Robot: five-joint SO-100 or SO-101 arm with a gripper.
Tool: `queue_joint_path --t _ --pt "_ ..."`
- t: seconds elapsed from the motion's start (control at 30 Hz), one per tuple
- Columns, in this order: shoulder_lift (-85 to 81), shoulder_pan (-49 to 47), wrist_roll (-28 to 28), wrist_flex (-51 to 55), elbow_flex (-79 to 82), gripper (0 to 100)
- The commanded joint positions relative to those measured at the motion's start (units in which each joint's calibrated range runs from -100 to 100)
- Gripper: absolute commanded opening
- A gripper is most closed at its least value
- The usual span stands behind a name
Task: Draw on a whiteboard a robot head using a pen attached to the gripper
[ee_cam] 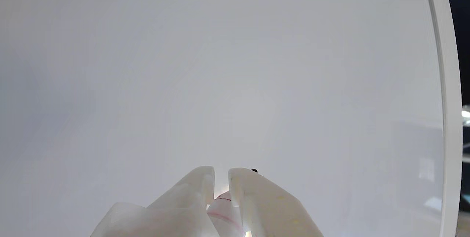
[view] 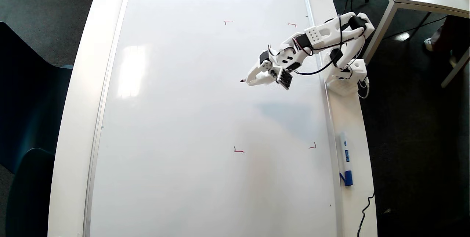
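The whiteboard [view: 183, 119] covers most of the table, and its glossy white surface [ee_cam: 220, 64] fills the wrist view. No robot head is in view on it. My white gripper [view: 252, 79] hangs over the board's right half, between the upper and lower marks, shut on the pen [view: 246, 80]. The pen's dark tip points left; I cannot tell whether it touches the board. In the wrist view the gripper [ee_cam: 221, 173] rises from the bottom edge, and the pen [ee_cam: 224, 207] shows as a white barrel with a red ring between the fingers.
Small red corner marks sit at the upper left [view: 228, 21], upper right [view: 292, 24], lower left [view: 238, 150] and lower right [view: 312, 146]. A white-and-blue marker [view: 346, 160] lies on the table rim, right of the board. The arm's base [view: 345, 79] stands on that rim.
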Motion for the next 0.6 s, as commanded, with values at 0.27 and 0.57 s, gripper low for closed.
queue_joint_path --t 0.27,0.57 --pt "5.47 -0.57 -0.31 -7.51 -1.65 1" --pt "5.55 -0.49 -0.42 -8.03 3.16 1"
